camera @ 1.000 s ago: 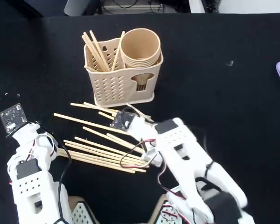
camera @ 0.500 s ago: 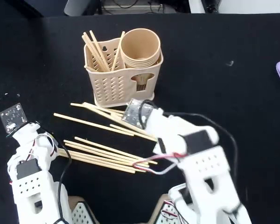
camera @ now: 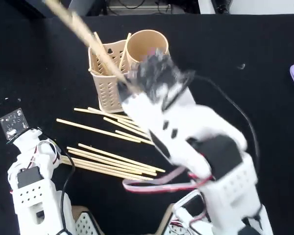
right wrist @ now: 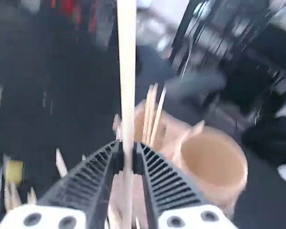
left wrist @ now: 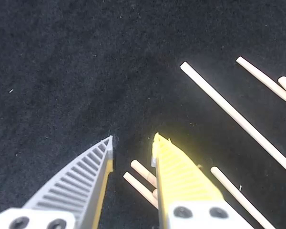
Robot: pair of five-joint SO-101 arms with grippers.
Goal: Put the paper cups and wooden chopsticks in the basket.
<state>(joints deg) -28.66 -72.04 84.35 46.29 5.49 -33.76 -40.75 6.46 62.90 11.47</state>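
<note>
Our right gripper (right wrist: 126,151) pinches one wooden chopstick (right wrist: 126,71) just above the basket (camera: 104,85), probably lifted so its end can drop in beside the standing chopsticks (right wrist: 151,112). Stacked paper cups (camera: 146,45) sit inside the basket, with loose chopsticks (camera: 108,159) lying on the table in front of it. Our right arm arches high over the basket. Our left gripper (left wrist: 132,143) sits low with its fingers spread, away from the basket, at the loose chopsticks' ends.

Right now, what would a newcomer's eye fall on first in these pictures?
The right gripper catches the eye first: it is shut on a chopstick, held high above the basket that holds the paper cups. Many loose chopsticks lie on the black table between the basket and the arms, some close to the open left gripper.
</note>
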